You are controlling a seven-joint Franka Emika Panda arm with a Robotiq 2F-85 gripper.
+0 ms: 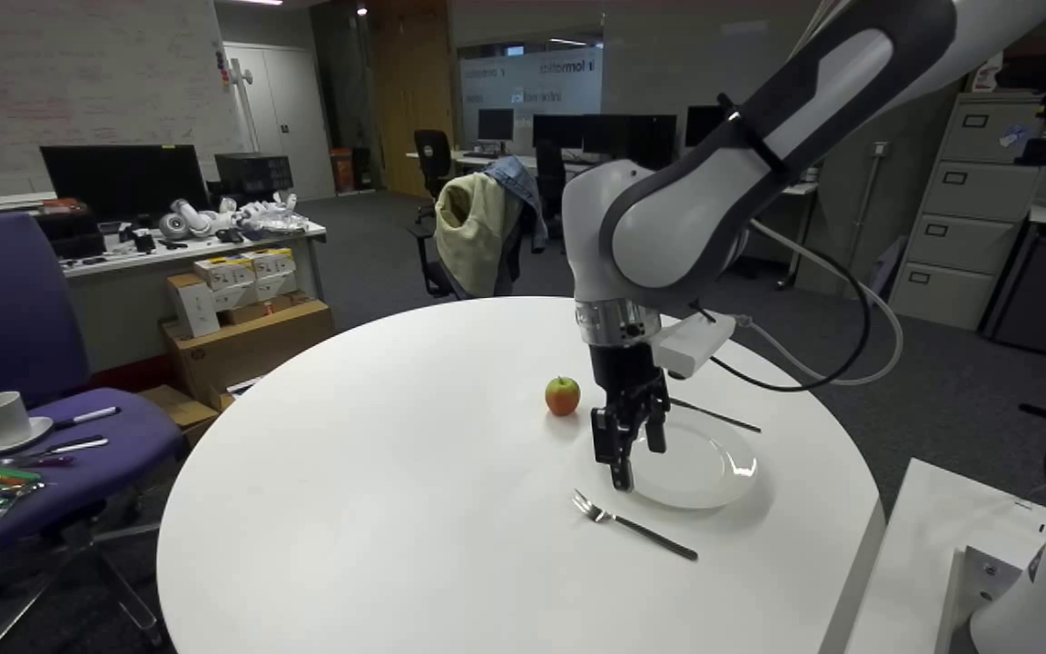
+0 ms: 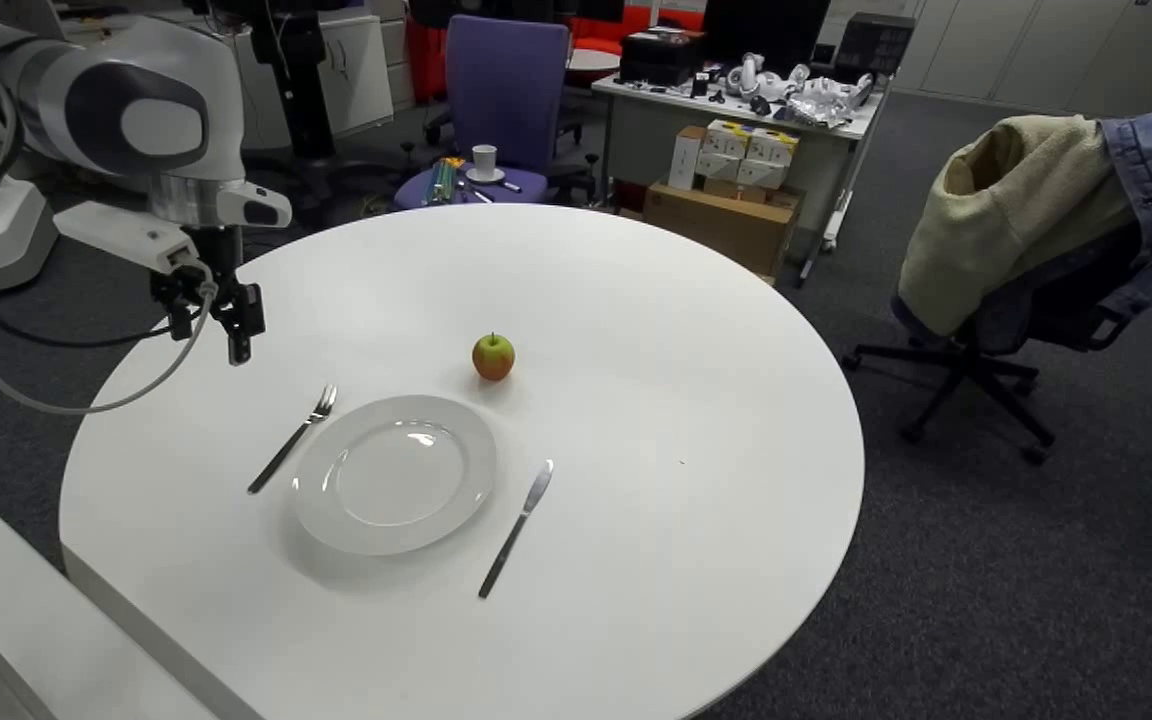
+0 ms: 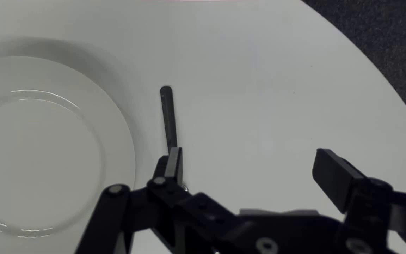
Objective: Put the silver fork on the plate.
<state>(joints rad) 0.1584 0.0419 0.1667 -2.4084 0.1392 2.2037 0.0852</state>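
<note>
Black and jointed, our two-fingered gripper [image 3: 254, 169] stands nearest in the wrist view, its fingers wide apart with nothing held between them, up above the round, smooth white table [image 2: 636, 400]. Our slim metal fork [image 2: 292, 442], dark along its handle, lies flat on that table, just beside the round, glossy white plate [image 2: 396, 475] and apart from its rim. We notice that the finger nearer the plate hides most of the fork's tined half, while the gap between the fingers looks mostly onto bare tabletop; a straight drop from here, we judge, risks setting a fingertip on the fork or closing on nothing, because of that sideways offset. With the tined end covered, we cannot fairly tell how much of the offset is only the angle of view. Correcting toward the plate carries its own danger: the strip beside the rim is narrow, so a finger going down there could knock the plate. Since the fork is thin, stopping high may let it slip, and pushing low may jam the fingertips. Let go over the rim, it could slide off. We worry less about the straight metal knife [image 2: 511, 542], dark-handled and well apart from the fork.
</note>
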